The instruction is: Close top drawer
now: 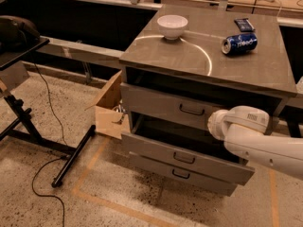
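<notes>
You're looking at a speckled floor (142,207) marked with tape lines, and on it a grey desk (189,67) with three drawers. The pincer (214,125) sits at the tip of the white arm (265,145) that comes in from the right edge. It is close against the front of the top drawer (156,102) (you can't tell if it touches the panel, nor whether it is wide or narrow). That drawer stands pulled out a little, its dark loop handle (191,110) just left of the pincer. Below the pincer the middle drawer (189,159) juts out further, with the lowest drawer (180,175) under it. Above and beyond the pincer, the desk top carries a white bowl (172,26), a blue can (239,44) on its side and a small dark packet (244,24). Well to the pincer's left, an open cardboard box (110,110) stands against the desk's side
</notes>
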`<state>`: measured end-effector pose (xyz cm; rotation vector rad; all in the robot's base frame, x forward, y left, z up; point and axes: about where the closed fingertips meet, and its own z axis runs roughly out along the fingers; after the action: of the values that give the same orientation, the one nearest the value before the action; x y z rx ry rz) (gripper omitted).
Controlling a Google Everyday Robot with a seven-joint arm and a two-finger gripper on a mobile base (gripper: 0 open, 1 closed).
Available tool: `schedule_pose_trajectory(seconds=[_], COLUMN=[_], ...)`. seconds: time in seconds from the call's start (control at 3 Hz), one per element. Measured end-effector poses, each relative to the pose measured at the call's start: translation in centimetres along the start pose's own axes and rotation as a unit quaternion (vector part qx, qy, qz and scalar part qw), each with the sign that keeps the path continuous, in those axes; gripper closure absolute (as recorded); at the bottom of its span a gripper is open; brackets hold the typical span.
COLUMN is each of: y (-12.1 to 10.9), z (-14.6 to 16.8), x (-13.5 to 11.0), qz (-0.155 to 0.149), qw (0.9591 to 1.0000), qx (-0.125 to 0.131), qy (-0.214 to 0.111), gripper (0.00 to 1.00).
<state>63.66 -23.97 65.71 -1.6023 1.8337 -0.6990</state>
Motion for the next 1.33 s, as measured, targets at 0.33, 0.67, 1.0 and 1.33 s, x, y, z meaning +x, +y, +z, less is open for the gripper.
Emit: schedule_pose_trajectory(seconds=[0.33, 0.67, 1.0, 1.33], y=[2.8, 4.4, 4.8, 4.6], z=[-2.3, -4.2, -4.4, -4.6], x=[1.1, 2.0, 1.7, 1.7], qz=[0.023, 0.028, 0.031, 0.031], qw=[0.9992, 0.9974, 0.9967, 0.9969], qx=[-0.028, -0.056, -0.069, -0.067], qy=[0.019, 0.035, 0.029, 0.029], gripper=[1.00, 1.00, 0.84, 0.51])
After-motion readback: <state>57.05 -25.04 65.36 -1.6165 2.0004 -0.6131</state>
